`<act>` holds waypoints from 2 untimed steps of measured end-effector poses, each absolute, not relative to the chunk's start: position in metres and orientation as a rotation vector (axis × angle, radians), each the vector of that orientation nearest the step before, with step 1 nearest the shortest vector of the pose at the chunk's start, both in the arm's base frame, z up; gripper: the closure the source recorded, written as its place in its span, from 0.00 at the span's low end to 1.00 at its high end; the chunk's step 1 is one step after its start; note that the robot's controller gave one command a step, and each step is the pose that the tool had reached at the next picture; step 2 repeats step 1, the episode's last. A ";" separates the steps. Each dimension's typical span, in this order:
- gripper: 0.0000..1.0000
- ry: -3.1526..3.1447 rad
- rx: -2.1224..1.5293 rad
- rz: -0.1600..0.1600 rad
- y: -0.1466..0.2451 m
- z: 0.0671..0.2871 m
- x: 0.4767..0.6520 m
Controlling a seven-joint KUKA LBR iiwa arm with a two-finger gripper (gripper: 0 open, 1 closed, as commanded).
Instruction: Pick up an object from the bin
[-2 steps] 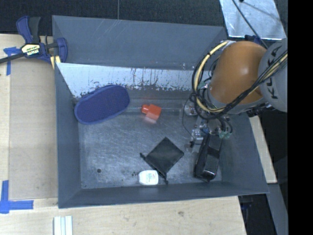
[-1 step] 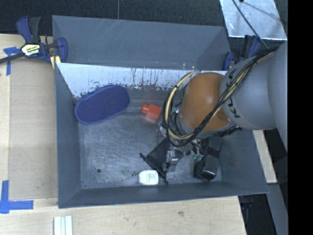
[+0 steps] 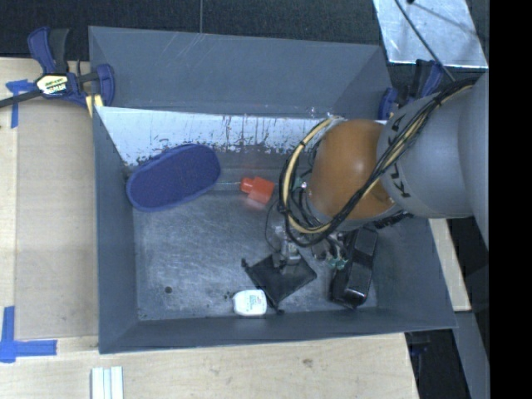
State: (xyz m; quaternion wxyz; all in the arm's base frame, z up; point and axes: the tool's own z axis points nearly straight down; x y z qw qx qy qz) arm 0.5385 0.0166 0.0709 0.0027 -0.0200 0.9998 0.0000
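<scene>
Gripper hangs low at five o'clock in the bin, right over a flat black piece. I cannot tell if it is apart or together. This looks like the reaching-down step. Next it must close on that piece and lift. A white bit lies just beside the piece at seven o'clock, and a black box at three. An orange block and a blue oval lie well away.
</scene>
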 end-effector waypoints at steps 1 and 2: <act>1.00 3.127 -0.066 -0.001 0.003 0.200 0.578; 1.00 3.127 -0.066 -0.001 0.003 0.200 0.578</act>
